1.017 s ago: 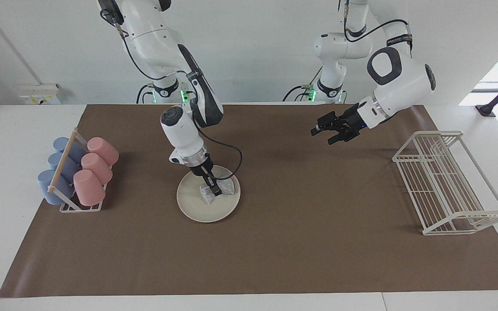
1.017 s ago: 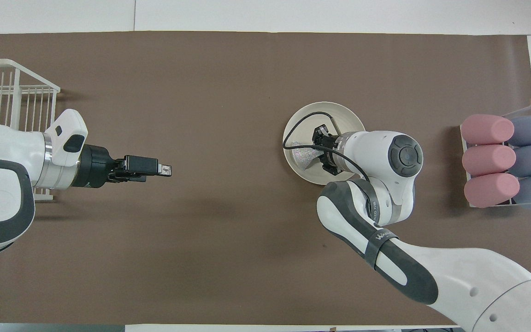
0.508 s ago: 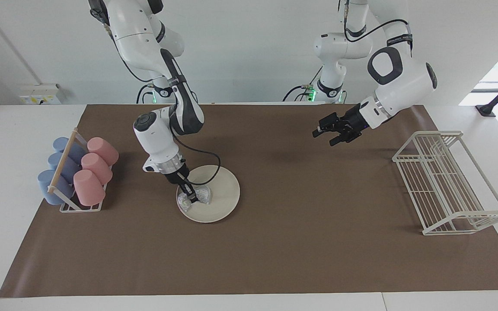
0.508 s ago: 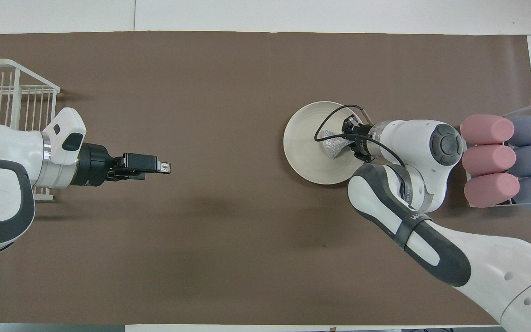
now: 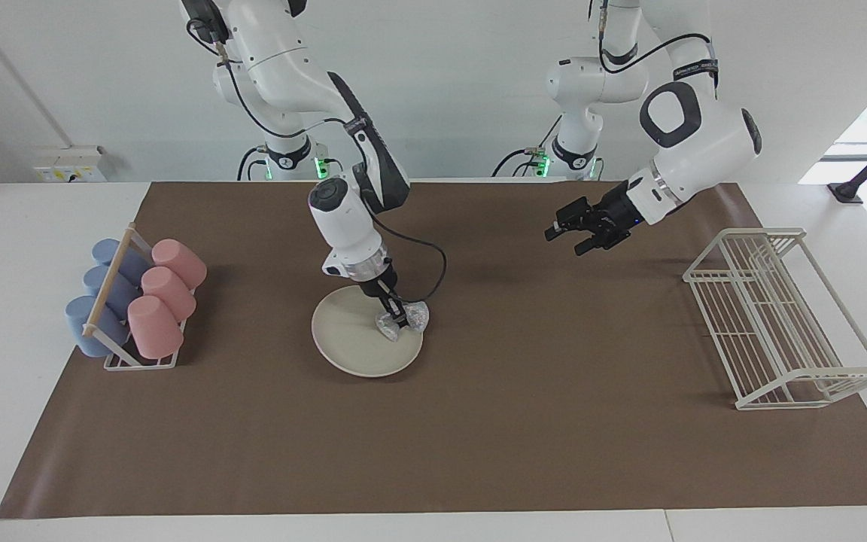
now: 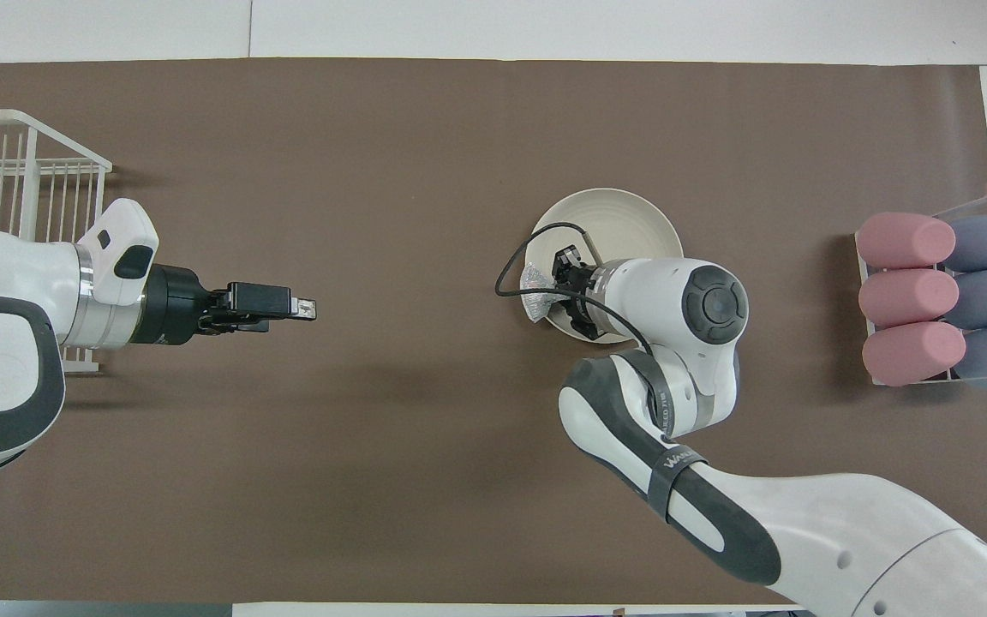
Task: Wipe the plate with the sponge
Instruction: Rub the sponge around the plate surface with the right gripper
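We see the right end effector (image 5: pixel 397 319) pinched tight on the sponge (image 5: pixel 406 319), pressing it at the plate (image 5: pixel 354 342) rim toward the left arm's end. Left end effector (image 5: pixel 580 229) waits, spread wide. Advice: sweep back across centre, pressure even.

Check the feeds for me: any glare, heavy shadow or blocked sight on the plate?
Facing view: even light, bright window glare only at the corner by the rack; plate and sponge show clearly, with soft shadows. Overhead view: no glare, but the right arm's wrist covers part of the plate, and the sponge peeks out at its rim.
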### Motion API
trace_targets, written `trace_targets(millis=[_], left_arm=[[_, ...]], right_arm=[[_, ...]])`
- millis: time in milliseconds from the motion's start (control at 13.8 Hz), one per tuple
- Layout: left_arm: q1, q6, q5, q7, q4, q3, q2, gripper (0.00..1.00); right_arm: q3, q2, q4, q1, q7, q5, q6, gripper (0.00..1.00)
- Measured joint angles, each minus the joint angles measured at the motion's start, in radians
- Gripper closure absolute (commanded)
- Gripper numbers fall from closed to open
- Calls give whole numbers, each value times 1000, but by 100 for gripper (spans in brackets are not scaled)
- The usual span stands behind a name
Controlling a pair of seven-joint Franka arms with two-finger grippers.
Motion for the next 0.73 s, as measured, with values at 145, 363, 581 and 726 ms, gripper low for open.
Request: trace_targets(millis=[145, 363, 581, 726], left_arm=[[0, 0, 0, 0, 0, 0, 0, 0], [0, 1, 0, -1, 0, 0, 0, 0], [0, 1, 0, -2, 0, 0, 0, 0], [0, 1, 0, -2, 0, 0, 0, 0]], right_arm=[[0, 0, 2, -10, -1, 0, 0, 100], [-4, 0, 4, -15, -22, 0, 0, 100], [-6, 0, 5, -68, -145, 0, 0, 100], [-6, 0, 6, -131, -245, 0, 0, 100]])
